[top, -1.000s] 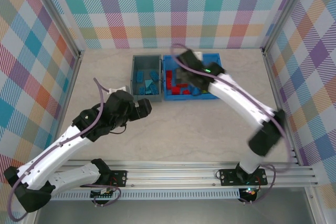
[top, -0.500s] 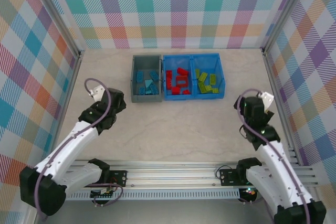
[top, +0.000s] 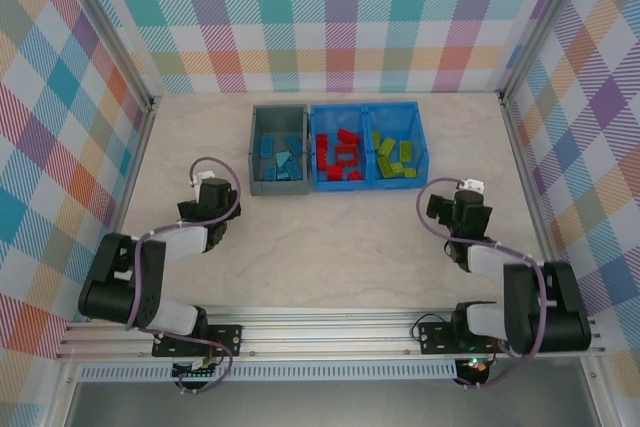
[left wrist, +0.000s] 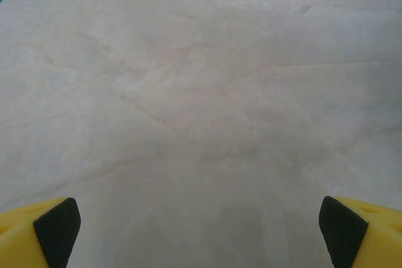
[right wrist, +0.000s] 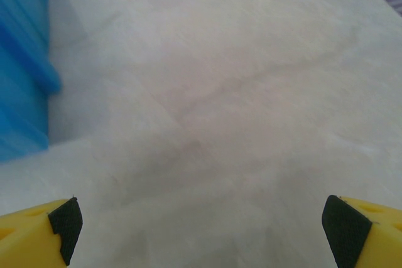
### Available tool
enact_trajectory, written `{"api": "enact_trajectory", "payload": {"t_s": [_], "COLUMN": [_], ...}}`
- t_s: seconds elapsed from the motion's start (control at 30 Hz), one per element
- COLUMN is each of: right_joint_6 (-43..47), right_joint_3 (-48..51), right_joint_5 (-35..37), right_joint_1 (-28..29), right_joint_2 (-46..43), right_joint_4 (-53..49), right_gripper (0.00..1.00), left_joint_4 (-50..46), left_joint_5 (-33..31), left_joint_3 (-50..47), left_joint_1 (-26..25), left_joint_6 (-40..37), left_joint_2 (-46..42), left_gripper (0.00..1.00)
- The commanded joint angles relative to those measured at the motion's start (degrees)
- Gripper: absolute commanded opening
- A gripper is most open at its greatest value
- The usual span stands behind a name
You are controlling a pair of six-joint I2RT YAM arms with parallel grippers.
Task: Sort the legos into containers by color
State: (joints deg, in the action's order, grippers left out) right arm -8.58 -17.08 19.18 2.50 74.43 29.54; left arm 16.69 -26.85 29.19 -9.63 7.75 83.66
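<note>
The pale marbled table (top: 340, 237) carries the blue two-compartment bin (top: 369, 186) at its far middle, with the grey bin (top: 278, 189) touching that bin's left side. Both arms have folded back low since a second ago, when the right one reached over the blue bin. The left gripper (left wrist: 200, 227), near-left of the blue bin, and the right gripper (right wrist: 201, 225), near-right of it, are spread wide and empty. The blue blur in the right wrist view is probably that bin's wall. Red legos (top: 340, 157) lie in its left compartment, lime green legos (top: 396, 156) in its right, and light blue legos (top: 278, 156) in the grey bin.

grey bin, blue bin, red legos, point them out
grey bin (top: 254, 147): top view, left wall
blue bin (top: 370, 184): top view, near wall
red legos (top: 346, 136): top view, a far brick
</note>
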Motion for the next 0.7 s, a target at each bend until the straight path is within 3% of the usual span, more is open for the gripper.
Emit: {"api": "enact_trajectory", "payload": {"t_s": [0.0, 0.1, 0.2, 0.27, 0.3, 0.33, 0.43, 0.67], "right_joint_6": [1.4, 2.7, 3.1, 3.6, 3.7, 3.9, 5.2, 5.9], "right_joint_3": [-2.6, -1.4, 1.9, 2.4, 1.9, -0.4, -4.8, -5.5], "right_joint_5": [-8.6, -12.0, -13.1, -13.9, -13.8, -14.5, -14.4, -12.1], "right_joint_1": [-3.2, -3.4, -3.4, -3.4, -3.4, -3.5, -2.4, -1.2], "right_joint_2": [5.5, 7.0, 7.2, 11.2, 13.5, 11.8, 12.3, 12.9], "right_joint_4": [16.6, 20.3, 26.6, 31.2, 34.1, 26.5, 18.8, 18.7], "right_gripper": [1.00, 1.00, 1.00, 1.00, 1.00, 1.00, 1.00, 1.00], "left_joint_4": [14.3, 16.7, 28.7, 42.7, 37.3, 32.2, 32.5, 31.8], "left_joint_5": [4.7, 7.6, 10.8, 10.5, 10.9, 11.2, 11.7, 11.7], "left_joint_3": [2.3, 0.7, -6.8, -10.7, -9.6, -7.6, -6.8, -6.5], "left_joint_1": [3.2, 4.7, 4.5, 4.5, 4.5, 4.6, 4.6, 4.6], "left_joint_6": [-5.1, -4.9, -6.2, -7.0, -6.4, -6.2, -6.7, -6.6], "left_joint_2": [3.3, 3.9, 2.3, 7.2, 5.2, 4.9, 6.0, 5.8], "left_gripper": [1.00, 1.00, 1.00, 1.00, 1.00, 1.00, 1.00, 1.00]}}
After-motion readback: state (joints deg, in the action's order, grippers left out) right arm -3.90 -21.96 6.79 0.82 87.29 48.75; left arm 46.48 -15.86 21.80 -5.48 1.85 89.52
